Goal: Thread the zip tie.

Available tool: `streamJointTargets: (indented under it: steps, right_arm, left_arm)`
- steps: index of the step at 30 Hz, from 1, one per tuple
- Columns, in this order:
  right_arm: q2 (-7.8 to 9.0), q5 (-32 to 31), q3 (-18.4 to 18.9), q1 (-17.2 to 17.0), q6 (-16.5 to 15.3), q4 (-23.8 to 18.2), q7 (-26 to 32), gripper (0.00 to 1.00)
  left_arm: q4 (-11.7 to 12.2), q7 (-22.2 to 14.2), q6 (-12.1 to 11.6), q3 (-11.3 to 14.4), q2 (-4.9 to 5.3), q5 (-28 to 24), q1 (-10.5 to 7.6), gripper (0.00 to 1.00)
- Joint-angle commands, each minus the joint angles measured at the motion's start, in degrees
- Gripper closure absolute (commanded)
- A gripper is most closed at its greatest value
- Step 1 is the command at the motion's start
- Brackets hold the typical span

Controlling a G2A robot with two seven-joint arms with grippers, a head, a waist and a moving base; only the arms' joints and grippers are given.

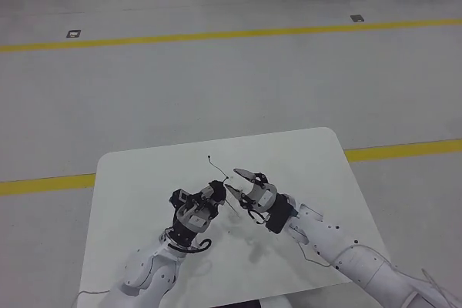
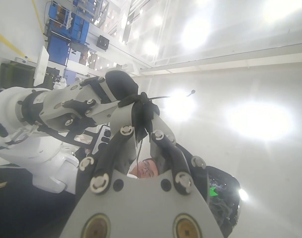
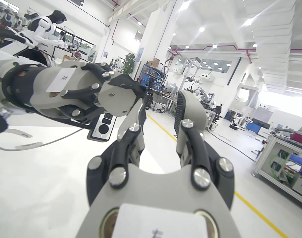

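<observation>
Plainly, the left pincer (image 2: pixel 141 107) is clenched on the zip tie (image 2: pixel 162 97), aloft over the counter (image 1: pixel 138 185); the right pincer (image 3: pixel 164 101) stands released beside it. A nudge could bend the thin tie away

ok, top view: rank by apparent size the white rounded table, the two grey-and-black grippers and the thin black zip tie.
1. white rounded table, by far the largest.
2. grey-and-black left gripper and right gripper: these look alike, so they are not ranked apart.
3. thin black zip tie, a hairline.
</observation>
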Motion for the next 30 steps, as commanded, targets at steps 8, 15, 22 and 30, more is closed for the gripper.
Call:
streamJointTargets:
  steps: [8,15,22,30]
  right_arm:
    - [-0.69,-0.99,1.32,-0.85,-0.94,-0.27,0.15,0.8]
    - [-1.28,-1.84,2.12,-1.14,-1.66,-0.31,0.36,0.85]
    - [-1.81,-2.53,2.94,-1.47,-2.49,-0.17,0.58,0.85]
    - [-2.43,-3.17,3.75,-1.74,-3.41,0.22,0.68,0.86]
  left_arm:
    - [0.02,0.06,0.35,-0.21,0.01,0.0,0.22,1.0]
    - [-0.02,-0.11,0.5,-0.42,0.03,-0.11,0.38,1.0]
    - [0.02,-0.46,0.83,-0.46,0.03,-0.23,0.32,1.0]
    - [0.24,-0.61,0.96,-0.4,-0.02,-0.3,0.17,1.0]
